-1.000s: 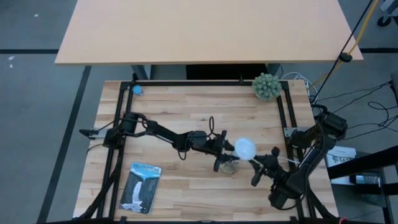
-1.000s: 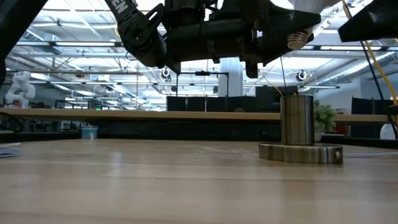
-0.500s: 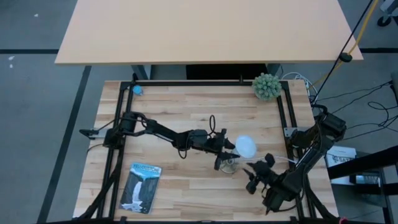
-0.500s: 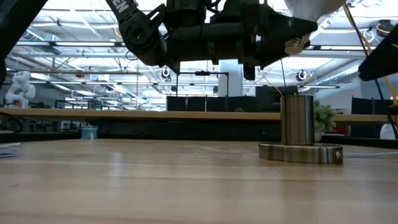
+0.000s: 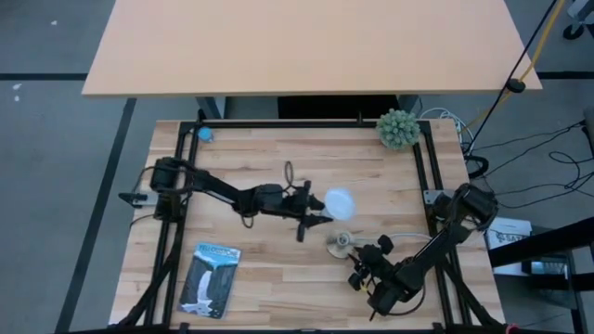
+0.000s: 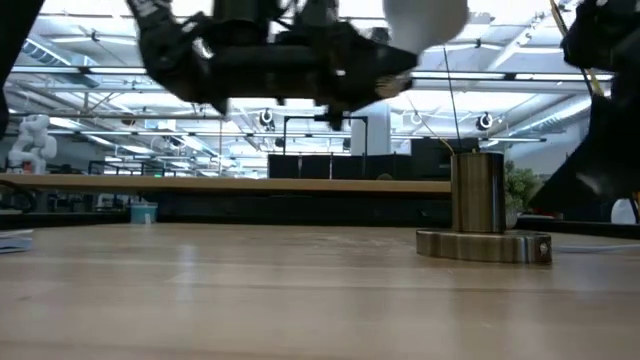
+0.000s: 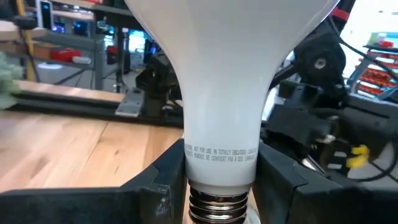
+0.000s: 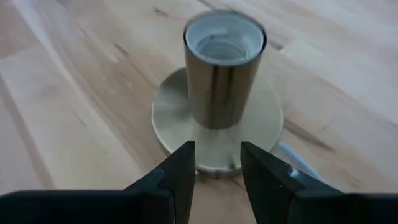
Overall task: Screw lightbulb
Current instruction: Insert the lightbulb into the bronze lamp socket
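Note:
The white lightbulb [image 5: 340, 202] hangs in the air over the table's middle, in my left gripper [image 5: 316, 208], which is shut on it. It fills the left wrist view [image 7: 224, 74] and shows at the top of the low view [image 6: 425, 15]. The brass socket [image 5: 340, 245] stands upright on its round flat base [image 6: 483, 246], nearer the table's front than the bulb, its opening up and empty [image 8: 224, 38]. My right gripper [image 8: 217, 171] is open, low over the table on the near right side of the base [image 5: 364, 271], its fingers pointing at the socket. My left gripper pinches the bulb's narrow neck [image 7: 221, 155], just above the metal screw thread [image 7: 217, 205], between its two fingers [image 7: 163, 183]. The fingers come about level from the table's left. The bulb is lifted clear, its globe toward the table's right and tipped somewhat up.
A white cord [image 5: 408, 239] runs from the socket base toward the right edge. A green spiky ball [image 5: 397, 128] sits at the far right corner, a small blue thing [image 5: 205, 134] at the far left. A flat package [image 5: 211, 278] lies near the front left.
My left gripper has carried the bulb away from above the socket, toward the table's left and far edge; the bulb stays in its hold. My right gripper has gone toward the near edge and left, coming around to the socket base.

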